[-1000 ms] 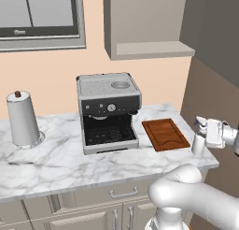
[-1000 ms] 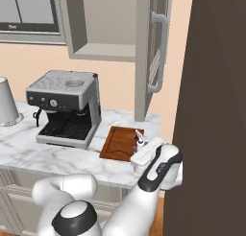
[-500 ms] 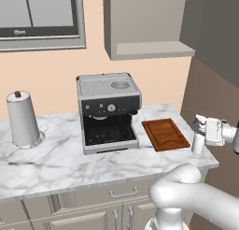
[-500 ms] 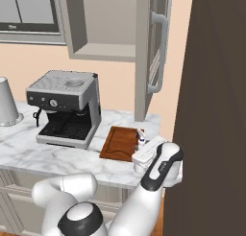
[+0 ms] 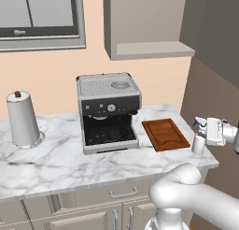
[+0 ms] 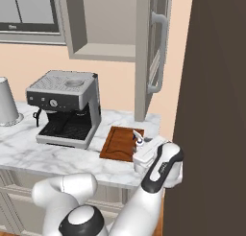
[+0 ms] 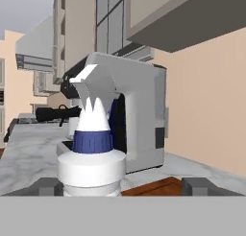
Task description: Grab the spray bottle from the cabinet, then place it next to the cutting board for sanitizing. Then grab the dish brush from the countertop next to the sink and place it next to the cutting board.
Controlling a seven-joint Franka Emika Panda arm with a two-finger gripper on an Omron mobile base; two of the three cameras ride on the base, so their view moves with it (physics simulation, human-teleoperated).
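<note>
I see the spray bottle [image 5: 199,143] standing upright on the countertop [image 5: 70,163], just right of the cutting board [image 5: 165,133]; my gripper [image 7: 122,186] sits around it, fingers spread wide, not pinching

Glossy white arm [image 5: 196,198] built from thick rounded links. Black band on the wrist link [image 6: 161,165], dark ring on the base joint. Pale boxy gripper [image 5: 205,129] with small dark grey finger tips [image 7: 46,186].
</note>
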